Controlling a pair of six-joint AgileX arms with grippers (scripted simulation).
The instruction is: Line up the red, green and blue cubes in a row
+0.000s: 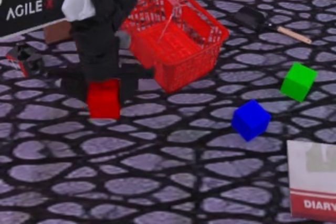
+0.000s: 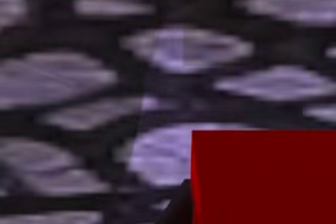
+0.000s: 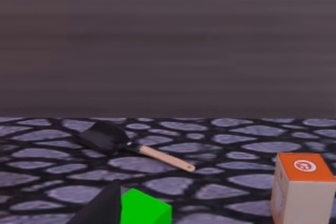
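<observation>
Top view shows the red cube (image 1: 104, 98) on the table's left side, clasped between the left gripper's (image 1: 104, 88) fingers, just beside the red basket (image 1: 176, 32). Blue cube (image 1: 251, 120) and green cube (image 1: 298, 81) sit near each other on the right. The right gripper grasps nothing.
</observation>
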